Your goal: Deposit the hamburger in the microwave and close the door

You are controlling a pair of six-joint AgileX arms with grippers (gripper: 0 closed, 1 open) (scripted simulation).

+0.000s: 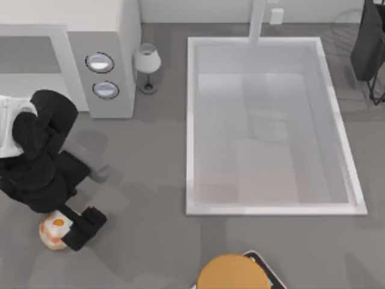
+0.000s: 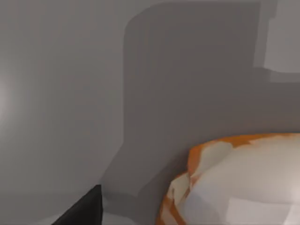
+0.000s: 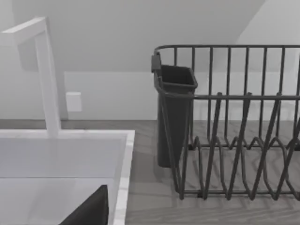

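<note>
Cream-white and squashy-looking, the hamburger sits under the left gripper — whether its fingers grip, I cannot tell; best pinched gently across its sides.

the microwave sits at ten o'clock on the table, with the wine glass just beside it on its right. the sink fills the middle and the three o'clock side. the dish rack stands at one o'clock, right of the sink. the hamburger lies at eight o'clock, under the left gripper. the round disc lies at six o'clock.
</note>
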